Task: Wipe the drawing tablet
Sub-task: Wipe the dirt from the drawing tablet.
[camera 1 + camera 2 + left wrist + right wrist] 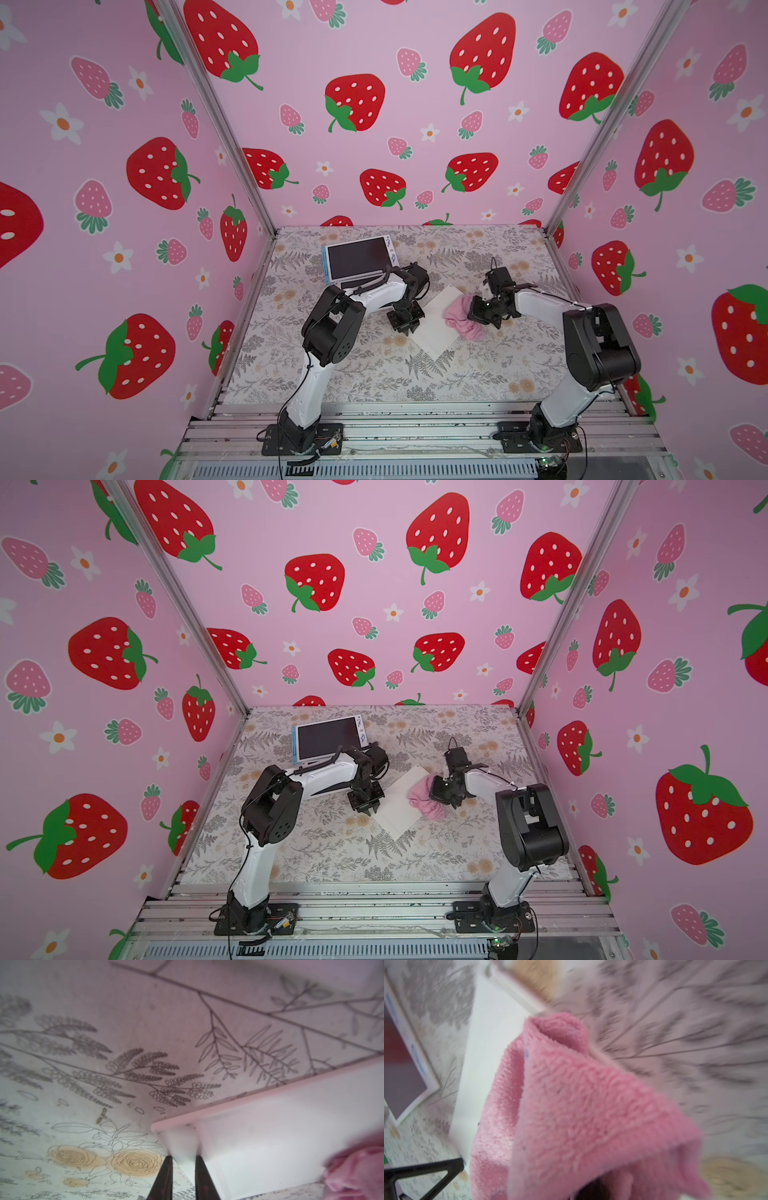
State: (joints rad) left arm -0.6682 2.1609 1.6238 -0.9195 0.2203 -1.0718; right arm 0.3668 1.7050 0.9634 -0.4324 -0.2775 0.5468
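The drawing tablet is a flat white board lying cornerwise mid-table. My left gripper points down at its left edge. In the left wrist view the gripper has its dark fingers shut on the board's rim near a corner. A crumpled pink cloth rests on the board's right part, and my right gripper is shut on it. The cloth fills the right wrist view and hides the jaws, with the white board under it.
A dark-screened device in a white frame lies at the back left, behind my left forearm. The floral table cover is walled in by strawberry-print panels on three sides. Metal rails run along the front.
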